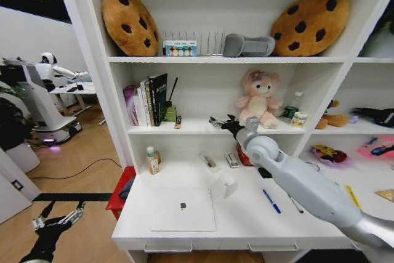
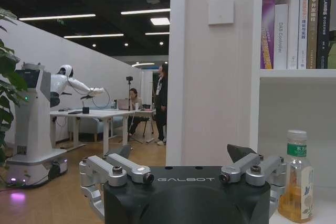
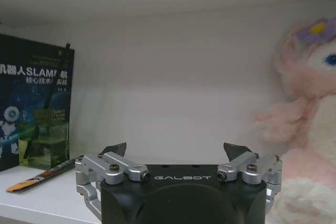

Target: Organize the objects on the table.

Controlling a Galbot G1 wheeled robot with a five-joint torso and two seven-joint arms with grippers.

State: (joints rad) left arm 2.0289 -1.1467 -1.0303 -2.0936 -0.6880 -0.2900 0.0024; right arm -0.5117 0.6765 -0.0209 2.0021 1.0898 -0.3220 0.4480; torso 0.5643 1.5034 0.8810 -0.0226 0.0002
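- The silver laptop [image 1: 183, 209] lies shut and flat on the white table [image 1: 246, 229], near its front edge; it serves here as the landmark.
- Behind the laptop to the left, a small bottle [image 1: 151, 160] of amber liquid stands upright; in the left wrist view the same bottle [image 2: 297, 178] is about half full.
- To the right of the laptop a blue pen [image 1: 271, 201] lies on the table top, with a yellow piece [image 1: 352, 196] farther right.
- Behind the laptop, toward the back wall, a few small flat items [image 1: 231, 160] lie on the table; what they are cannot be told.
- The right gripper [image 1: 217, 122] is raised above and behind the laptop, at the middle shelf beside the pink plush toy [image 1: 258, 98]; its fingers stand apart with nothing between them.
- On that shelf, up and left of the laptop, a row of books [image 1: 148, 98] stands upright.
- The left gripper [image 1: 56, 218] hangs low, off the table to the left of the laptop, fingers spread and empty.
- On the top shelf a wire rack [image 1: 191, 43] holds a small box [image 1: 180, 48].
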